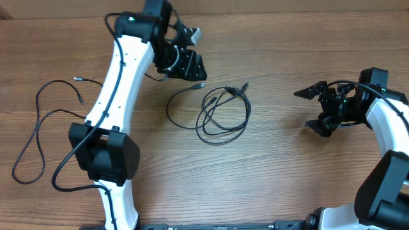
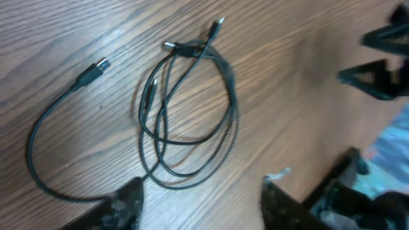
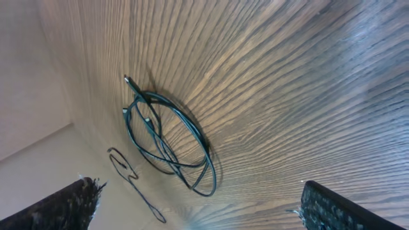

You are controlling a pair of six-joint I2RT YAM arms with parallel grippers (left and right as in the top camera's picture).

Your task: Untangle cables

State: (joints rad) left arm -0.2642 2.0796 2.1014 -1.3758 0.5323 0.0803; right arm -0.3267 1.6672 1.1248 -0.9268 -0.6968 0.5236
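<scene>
A bundle of looped thin black cables lies on the wooden table at mid-table, with plug ends at its top. One strand arcs out to the left of it and ends in a plug. A separate cable lies spread at the far left. My left gripper is open and empty above the table, behind and to the left of the bundle. My right gripper is open and empty well to the right of it. The left wrist view shows the bundle and the strand past the open fingers. The right wrist view shows the bundle far beyond the open fingers.
The left arm stretches from the front left across to the back of the table. The right arm stands at the right edge. The far-left cable also shows small in the right wrist view. The right gripper shows at the top right of the left wrist view.
</scene>
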